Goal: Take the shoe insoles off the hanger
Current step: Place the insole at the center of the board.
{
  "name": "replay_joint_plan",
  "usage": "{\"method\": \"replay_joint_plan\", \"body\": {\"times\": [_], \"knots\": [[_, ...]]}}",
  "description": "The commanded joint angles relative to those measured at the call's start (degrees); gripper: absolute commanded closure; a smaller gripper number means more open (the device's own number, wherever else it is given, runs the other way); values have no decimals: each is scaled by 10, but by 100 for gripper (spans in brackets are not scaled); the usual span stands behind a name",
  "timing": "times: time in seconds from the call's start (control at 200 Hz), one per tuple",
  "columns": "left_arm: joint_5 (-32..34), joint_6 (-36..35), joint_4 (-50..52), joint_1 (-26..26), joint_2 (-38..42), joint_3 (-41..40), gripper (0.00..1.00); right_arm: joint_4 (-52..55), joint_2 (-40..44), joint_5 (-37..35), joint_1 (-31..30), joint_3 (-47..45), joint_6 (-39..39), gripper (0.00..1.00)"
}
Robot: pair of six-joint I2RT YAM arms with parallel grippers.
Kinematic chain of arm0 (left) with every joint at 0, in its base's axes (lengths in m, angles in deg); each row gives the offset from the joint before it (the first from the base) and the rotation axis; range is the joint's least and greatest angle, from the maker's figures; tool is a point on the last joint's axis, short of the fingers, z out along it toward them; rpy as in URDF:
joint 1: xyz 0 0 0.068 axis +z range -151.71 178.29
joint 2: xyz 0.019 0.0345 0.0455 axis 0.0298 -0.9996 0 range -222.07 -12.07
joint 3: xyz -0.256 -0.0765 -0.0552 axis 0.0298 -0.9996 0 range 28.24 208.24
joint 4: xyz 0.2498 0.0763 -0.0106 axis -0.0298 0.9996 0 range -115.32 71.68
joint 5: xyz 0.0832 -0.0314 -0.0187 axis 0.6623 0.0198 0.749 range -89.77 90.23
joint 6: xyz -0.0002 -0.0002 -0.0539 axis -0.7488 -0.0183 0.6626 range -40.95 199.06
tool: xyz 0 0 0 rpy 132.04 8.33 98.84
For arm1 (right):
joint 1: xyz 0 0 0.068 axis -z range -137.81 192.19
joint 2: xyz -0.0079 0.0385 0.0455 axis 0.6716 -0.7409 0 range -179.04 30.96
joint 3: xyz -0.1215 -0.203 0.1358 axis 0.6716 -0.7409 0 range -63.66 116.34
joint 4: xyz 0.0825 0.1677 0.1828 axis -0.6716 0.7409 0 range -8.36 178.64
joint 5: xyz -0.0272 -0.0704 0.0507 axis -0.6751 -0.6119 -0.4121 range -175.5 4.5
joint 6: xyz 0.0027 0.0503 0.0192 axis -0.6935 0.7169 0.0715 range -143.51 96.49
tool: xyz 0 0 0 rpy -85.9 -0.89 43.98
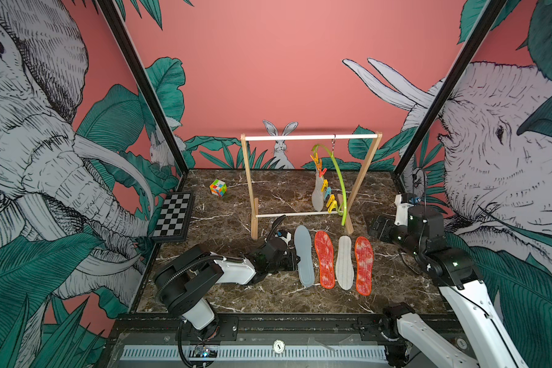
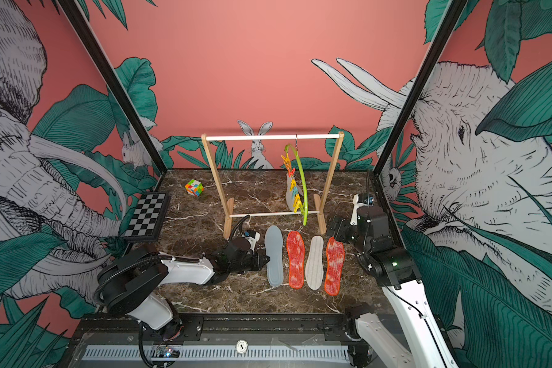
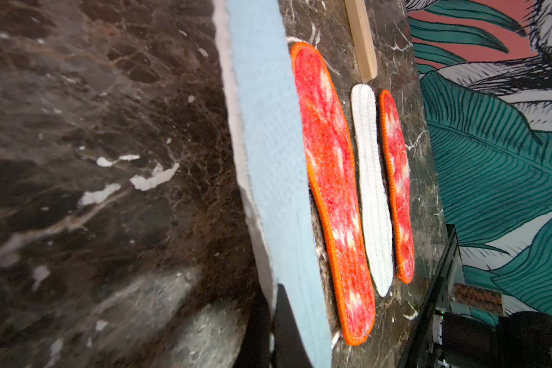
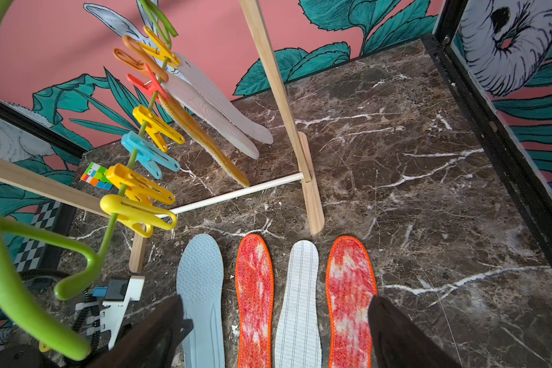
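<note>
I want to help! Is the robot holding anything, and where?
The left fingers pinch the blue-grey insole by its long side edge; the right fingers are open and empty.

A staged robot-lab cell: pink jungle-print wall panels (image 1: pixel 268 63) and black metal frame posts (image 1: pixel 147 92) are enclosing the brown marble-patterned tabletop (image 1: pixel 223 229) lying under the left gripper (image 1: pixel 295 256).

Blurred tabletop (image 3: pixel 93 143), blue-grey insole (image 3: pixel 268 143) cut by picture edges, hanging insoles (image 1: pixel 317 197) half hidden by clips (image 1: pixel 331 202)

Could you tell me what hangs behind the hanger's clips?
A mustard yellow insole, a light grey insole and a white insole; the clips hide their tops.
</note>
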Motion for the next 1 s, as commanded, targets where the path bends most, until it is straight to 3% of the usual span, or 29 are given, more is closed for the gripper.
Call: {"method": "replay_joint_plan", "body": {"times": [0.0, 0.06, 0.125, 0.305, 0.41, 0.56, 0.705, 0.995], "knots": [[-3, 13, -9, -3, -4, 12, 100, -23, 2, 15, 6, -8, 6, 9], [-2, 12, -3, -3, -5, 14, 100, -27, 2, 20, 8, -12, 7, 9], [0, 10, 9, -3, -4, 18, 90, -30, 2, 27, 11, -16, 8, 9], [11, -3, 57, -3, 15, 27, 47, -39, 0, 45, 21, -24, 12, 9], [21, -14, 103, -3, 35, 33, 35, -44, -2, 57, 26, -26, 16, 9], [49, -34, 163, -3, 84, 33, 28, -53, -10, 76, 32, -27, 21, 9], [86, -68, 211, -3, 155, 30, 28, -69, -25, 100, 40, -31, 34, 10], [184, -227, 187, -3, 274, 0, 28, -134, -76, 163, 50, -50, 81, 14]]}}
